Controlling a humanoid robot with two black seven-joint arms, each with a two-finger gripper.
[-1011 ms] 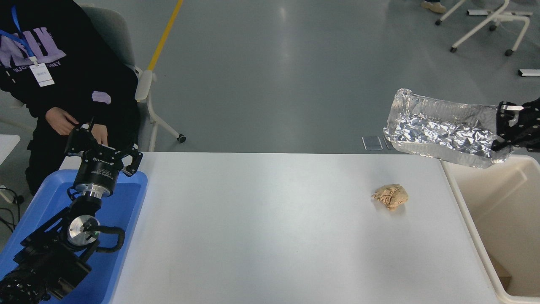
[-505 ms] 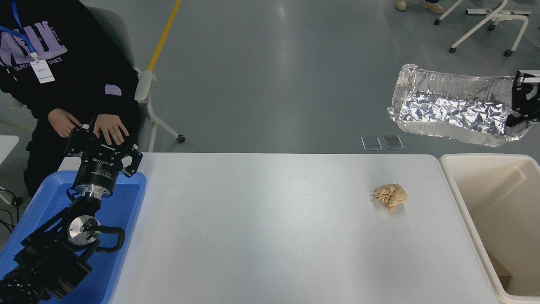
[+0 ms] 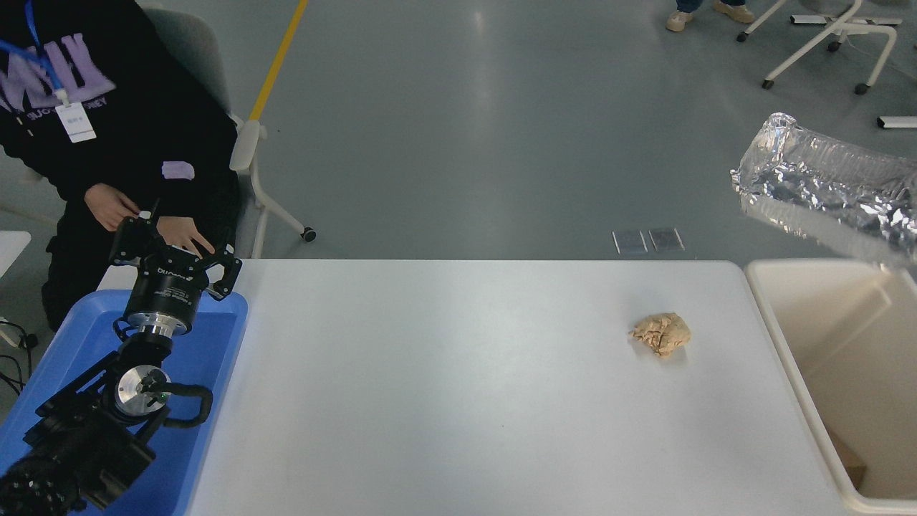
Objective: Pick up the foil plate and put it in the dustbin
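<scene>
One plate [image 3: 831, 190] hangs tilted above the bin's [image 3: 788, 344] far rim; my right gripper's off-frame, so I'd centre before releasing.

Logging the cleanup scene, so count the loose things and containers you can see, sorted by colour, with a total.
Silver: 1, foil plate in the air above the bin
Tan: 1, paper ball
Cream: 1, bin
Blue: 1, tray
Brown: 1, cardboard piece in the bin
Total: 5
</scene>
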